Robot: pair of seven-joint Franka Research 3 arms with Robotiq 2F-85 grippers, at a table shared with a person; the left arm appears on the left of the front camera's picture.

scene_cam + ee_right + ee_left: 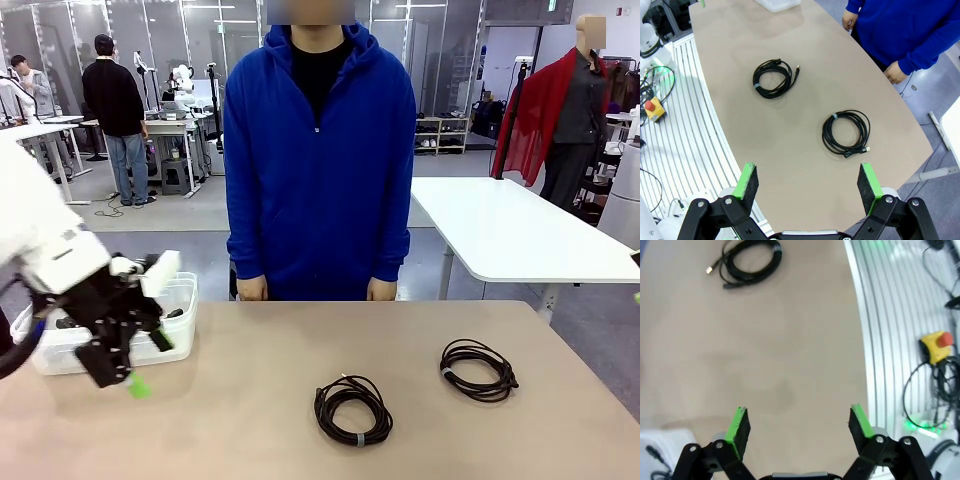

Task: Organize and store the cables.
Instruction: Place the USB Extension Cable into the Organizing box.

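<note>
Black coiled cables point(353, 410) on table point(250, 380), left gripper point(150, 362) spread near bin point(183, 312)

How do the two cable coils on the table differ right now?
The middle coil lies nearer the robot's edge; the right coil lies farther across, toward the person. The middle coil's band faces the robot; the right coil's band faces left. Both are black, tied, flat on the table.

Tan worktop point(260, 400). Clear plastic bin point(186, 312) sits at the left edge, toward the far side. Two black cable coils lie flat, not touching, well apart from the bin: middle coil point(322, 408) toward the near edge, right coil point(447, 370) slightly further in.
</note>
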